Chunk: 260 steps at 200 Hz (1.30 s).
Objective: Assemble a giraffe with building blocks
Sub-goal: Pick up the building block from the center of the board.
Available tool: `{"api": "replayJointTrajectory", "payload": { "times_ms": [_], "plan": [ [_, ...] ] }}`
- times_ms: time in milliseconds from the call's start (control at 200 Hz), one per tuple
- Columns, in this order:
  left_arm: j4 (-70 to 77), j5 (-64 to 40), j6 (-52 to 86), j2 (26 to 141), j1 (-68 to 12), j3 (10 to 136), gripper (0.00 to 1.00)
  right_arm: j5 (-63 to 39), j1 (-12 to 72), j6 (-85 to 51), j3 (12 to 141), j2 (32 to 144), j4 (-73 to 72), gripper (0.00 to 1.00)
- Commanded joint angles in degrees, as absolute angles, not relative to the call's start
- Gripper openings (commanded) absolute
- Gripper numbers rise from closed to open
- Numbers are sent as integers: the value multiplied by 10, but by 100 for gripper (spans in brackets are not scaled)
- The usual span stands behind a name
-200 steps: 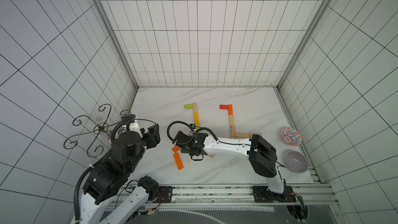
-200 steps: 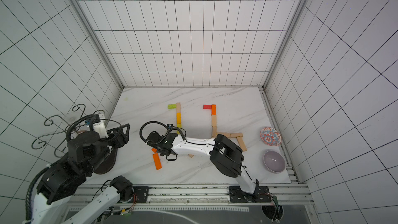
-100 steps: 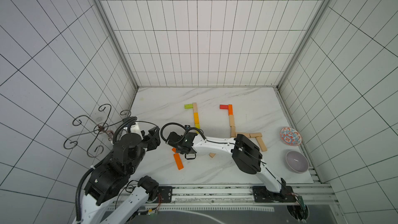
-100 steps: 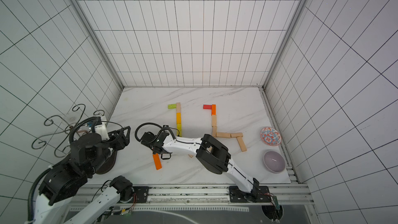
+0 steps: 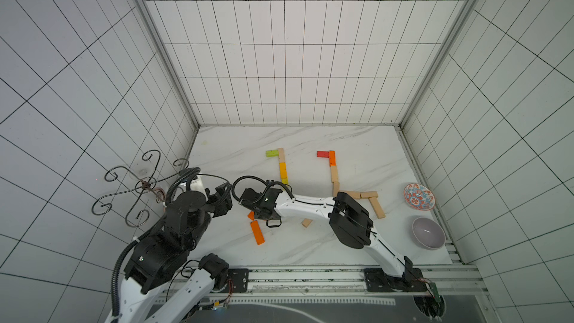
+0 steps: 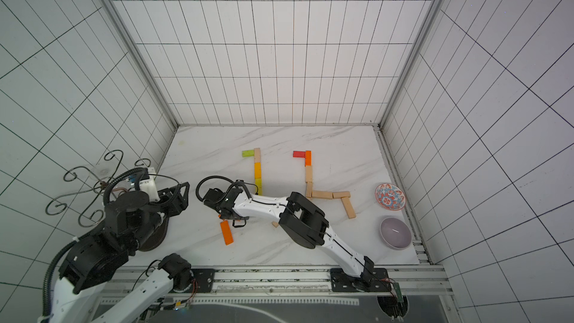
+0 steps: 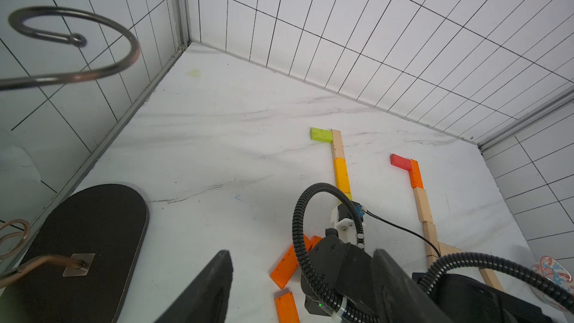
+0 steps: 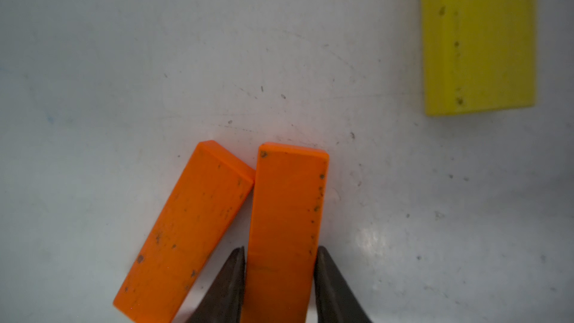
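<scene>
Orange block sits on the white table — at 7 o'clock from the yellow block. Right gripper squeezes its long sides; left gripper is spread apart, empty.

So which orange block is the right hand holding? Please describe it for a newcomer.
On the marble table, find the block column that ends in green; the right hand is lowered near its front end. Two orange blocks touch at a corner there: the gripped orange block lies straight between the fingers, while the slanted orange block lies outside them.
</scene>
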State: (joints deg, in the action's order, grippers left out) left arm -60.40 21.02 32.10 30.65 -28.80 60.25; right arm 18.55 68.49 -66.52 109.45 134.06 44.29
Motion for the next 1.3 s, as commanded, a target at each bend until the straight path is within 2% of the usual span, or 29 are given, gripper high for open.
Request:
{"api": "replayJointTrajectory", "payload": {
  "times_ms": [0,215,365,545,790,860,955,1060,1134,1294],
  "plan": [
    [-591,220,320,312,-286,599,71,184,679,-659,1135,1346,475,31],
    [-585,221,322,317,-286,600,71,181,688,-609,1119,1313,475,11],
    [-580,221,322,321,-286,600,71,184,698,-525,1099,1270,462,9],
    [-569,221,323,328,-287,601,71,194,692,-374,981,1147,369,6],
    [-538,215,328,348,-287,596,71,123,619,-154,849,1009,281,0],
    [-528,210,329,358,-286,592,71,50,584,-71,829,987,271,0],
    [-517,202,331,372,-286,583,71,-30,548,54,796,960,252,5],
    [-509,200,332,385,-286,575,71,-45,516,161,775,952,256,6],
    [-504,200,334,394,-287,571,71,-55,497,245,760,951,265,0],
    [-488,190,342,417,-286,559,71,-83,460,386,725,956,278,0]
  ]
}}
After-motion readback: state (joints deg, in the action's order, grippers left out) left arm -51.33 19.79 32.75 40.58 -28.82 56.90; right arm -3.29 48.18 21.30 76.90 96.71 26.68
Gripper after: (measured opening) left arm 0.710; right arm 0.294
